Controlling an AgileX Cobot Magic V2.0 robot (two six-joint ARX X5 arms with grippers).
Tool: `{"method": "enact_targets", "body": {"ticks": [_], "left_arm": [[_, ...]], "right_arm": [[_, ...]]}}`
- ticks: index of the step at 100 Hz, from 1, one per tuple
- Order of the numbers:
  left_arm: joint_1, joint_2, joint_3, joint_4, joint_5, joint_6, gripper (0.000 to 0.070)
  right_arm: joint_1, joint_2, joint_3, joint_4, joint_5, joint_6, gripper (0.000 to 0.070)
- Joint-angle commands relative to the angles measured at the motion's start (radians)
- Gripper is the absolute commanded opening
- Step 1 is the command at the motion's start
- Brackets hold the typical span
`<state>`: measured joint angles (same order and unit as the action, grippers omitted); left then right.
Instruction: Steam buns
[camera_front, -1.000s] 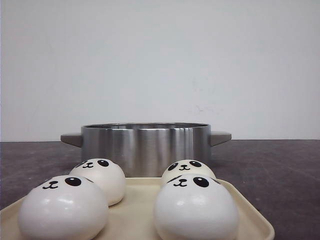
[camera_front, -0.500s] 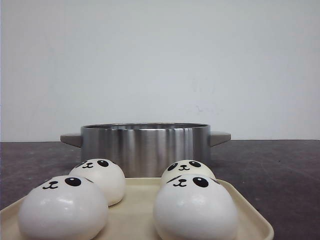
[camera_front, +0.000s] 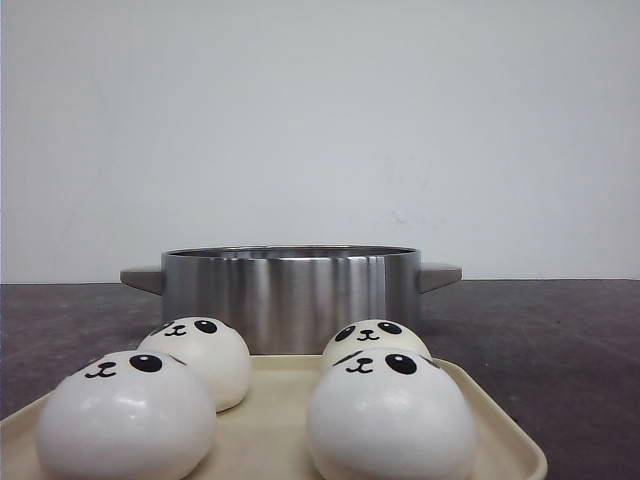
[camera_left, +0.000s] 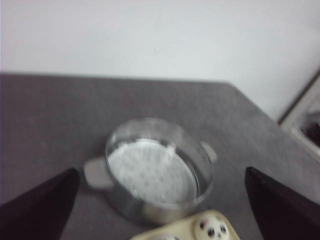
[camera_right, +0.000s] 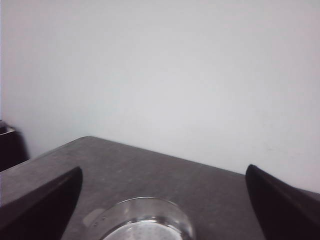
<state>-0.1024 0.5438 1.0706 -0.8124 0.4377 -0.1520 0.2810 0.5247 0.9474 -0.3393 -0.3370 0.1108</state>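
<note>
— Looking at the left tool (camera_left: 160, 205) first: its two dark fingers (camera_left: 37, 207) stand wide apart with nothing between them, up in the air over the near side of the table (camera_left: 45, 120). What about the other one?

— Same on the right tool (camera_right: 162, 210): fingers (camera_right: 285, 205) spread wide, holding nothing, hanging above the table with the pale wall (camera_right: 165, 70) ahead of it.

— And what sits under them?

— From the left wrist I see a steel pot (camera_left: 159, 170) with two stubby handles and a perforated steamer plate (camera_left: 150, 170) inside it. The picture is a bit blurred. From the right wrist only the pot's far part shows at the bottom edge.

— Where are the buns?

— All four on a cream tray (camera_front: 505, 440), just in front of the pot as seen from the front. Two lie near the camera: the near left bun (camera_front: 125, 415) and the near right bun (camera_front: 390, 415). Behind them are the far left bun (camera_front: 198, 357) and the far right bun (camera_front: 377, 340), the last one mostly hidden by the bun in front of it.

— Are they touching?

— The two on the right look pressed together, and those on the left overlap too, though I can't tell whether they touch. Every panda face points up and toward the camera. The pot has no bun in it that I can see.
</note>
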Motion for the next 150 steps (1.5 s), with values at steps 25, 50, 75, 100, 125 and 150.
{"method": "enact_targets", "body": {"ticks": [25, 50, 75, 100, 125, 150], "left_arm": [[-0.069, 0.014, 0.011, 0.015, -0.047, 0.047, 0.0672], [-0.092, 0.014, 0.011, -0.013, -0.124, 0.063, 0.0672], [-0.114, 0.013, 0.011, -0.03, -0.132, 0.066, 0.0672], [-0.138, 0.013, 0.011, -0.039, -0.132, 0.065, 0.0672], [-0.163, 0.013, 0.011, -0.041, -0.132, 0.065, 0.0672], [-0.19, 0.013, 0.011, -0.041, -0.148, 0.081, 0.0672]], "right_arm": [[0.24, 0.299, 0.157, -0.119, 0.169, 0.034, 0.0667], [0.515, 0.64, 0.278, -0.48, 0.344, 0.296, 0.0667], [0.551, 0.929, 0.281, -0.575, 0.3, 0.388, 0.0639], [0.529, 1.093, 0.281, -0.545, 0.296, 0.388, 0.0579], [0.509, 1.213, 0.281, -0.489, 0.208, 0.433, 0.0577], [0.5, 1.269, 0.281, -0.468, 0.205, 0.457, 0.0409]]}}
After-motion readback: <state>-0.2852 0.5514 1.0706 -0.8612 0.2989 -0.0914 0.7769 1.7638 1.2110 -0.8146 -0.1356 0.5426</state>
